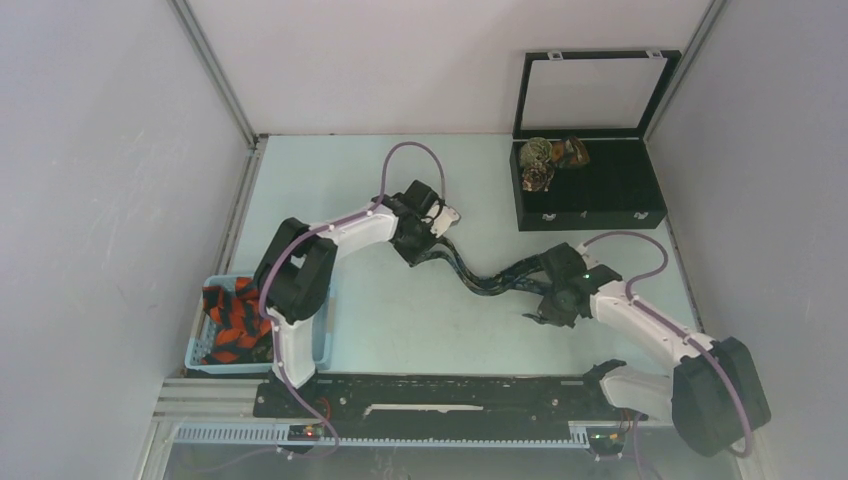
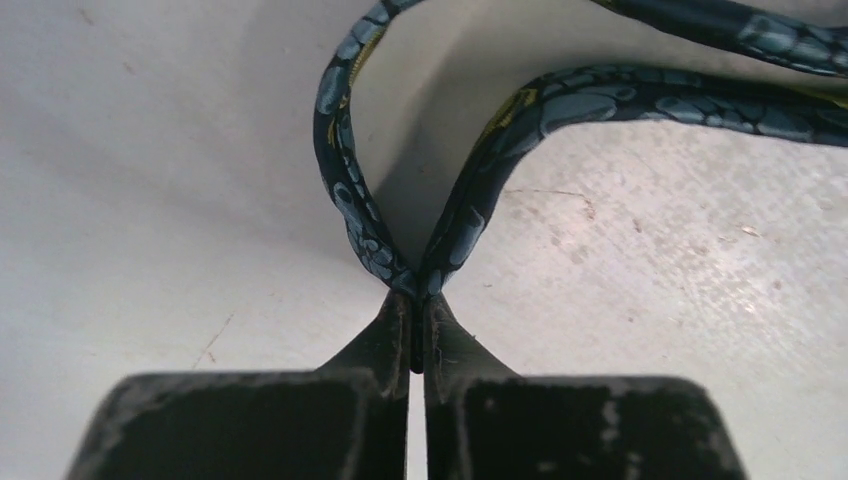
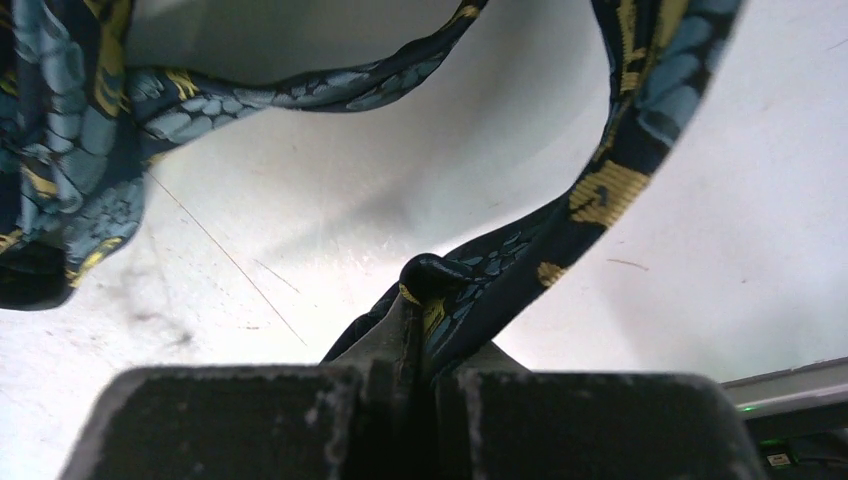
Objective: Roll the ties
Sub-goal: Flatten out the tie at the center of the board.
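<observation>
A dark navy tie [image 1: 488, 277] with blue and yellow specks lies in a wavy line across the middle of the table, strung between both arms. My left gripper [image 1: 428, 247] is shut on its left part; in the left wrist view the tie [image 2: 350, 200] rises from the pinched fingertips [image 2: 415, 300] in a loop. At the tie's right end my right gripper [image 1: 548, 312] is shut on the fabric [image 3: 520, 260], which bends over the fingertips [image 3: 425, 300]. Orange-red and black ties [image 1: 235, 318] lie heaped in the blue basket [image 1: 322, 335] at the left. Rolled ties [image 1: 548, 160] sit in the black case.
An open black case [image 1: 600, 195] with its lid raised stands at the back right. The blue basket sits beside the left arm's base. White walls close in the table on three sides. A rail [image 1: 440, 395] runs along the near edge.
</observation>
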### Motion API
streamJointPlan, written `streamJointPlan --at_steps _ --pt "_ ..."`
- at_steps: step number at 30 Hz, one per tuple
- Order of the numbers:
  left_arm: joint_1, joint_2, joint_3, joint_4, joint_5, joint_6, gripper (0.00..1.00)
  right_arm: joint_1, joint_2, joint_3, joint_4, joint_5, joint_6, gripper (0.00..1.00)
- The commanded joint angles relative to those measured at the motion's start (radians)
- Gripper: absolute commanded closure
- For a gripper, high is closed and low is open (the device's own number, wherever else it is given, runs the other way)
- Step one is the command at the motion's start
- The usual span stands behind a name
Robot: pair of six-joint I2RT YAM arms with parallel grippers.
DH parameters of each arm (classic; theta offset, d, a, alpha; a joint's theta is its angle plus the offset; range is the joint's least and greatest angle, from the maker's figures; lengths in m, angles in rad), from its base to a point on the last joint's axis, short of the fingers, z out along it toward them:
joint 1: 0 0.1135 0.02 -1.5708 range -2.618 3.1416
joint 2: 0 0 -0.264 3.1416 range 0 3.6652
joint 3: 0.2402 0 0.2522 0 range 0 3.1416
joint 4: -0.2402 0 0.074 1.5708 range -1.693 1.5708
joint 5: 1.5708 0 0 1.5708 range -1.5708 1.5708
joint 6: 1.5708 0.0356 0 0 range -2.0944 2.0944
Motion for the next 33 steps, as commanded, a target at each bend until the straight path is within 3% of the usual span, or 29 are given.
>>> streamJointPlan --at_steps 1,5,14,22,24,28,30,32,33 --pt "0.014 -0.052 0.039 -0.048 0.124 0.002 1.0 -0.086 -0.072 0.007 -0.021 -0.023 -0.083 1.0" --pt "0.055 -0.162 -0.001 -0.033 0.293 -0.12 1.0 -0.186 -0.128 0.053 -0.073 -0.043 -0.148 1.0" --pt "0.091 -0.409 -0.16 -0.06 0.301 -0.269 1.0 -0.444 -0.229 0.135 -0.144 -0.12 -0.279 1.0" --pt "0.131 -0.589 -0.234 -0.075 0.346 -0.429 1.0 -0.632 -0.223 0.136 -0.118 -0.235 -0.3 0.99" --pt "0.155 -0.593 -0.241 -0.076 0.329 -0.449 1.0 -0.676 -0.2 0.136 -0.086 -0.266 -0.298 0.87" --pt "0.232 -0.501 -0.243 -0.079 0.395 -0.479 1.0 -0.819 -0.11 0.136 -0.009 -0.368 -0.297 0.77" --pt "0.253 -0.448 -0.241 -0.063 0.401 -0.492 1.0 -0.884 -0.061 0.138 0.019 -0.402 -0.275 0.66" --pt "0.272 -0.394 -0.226 -0.054 0.397 -0.506 1.0 -0.914 -0.018 0.142 0.068 -0.392 -0.242 0.6" --pt "0.284 -0.366 -0.218 -0.046 0.387 -0.52 1.0 -0.916 -0.004 0.147 0.094 -0.362 -0.219 0.51"
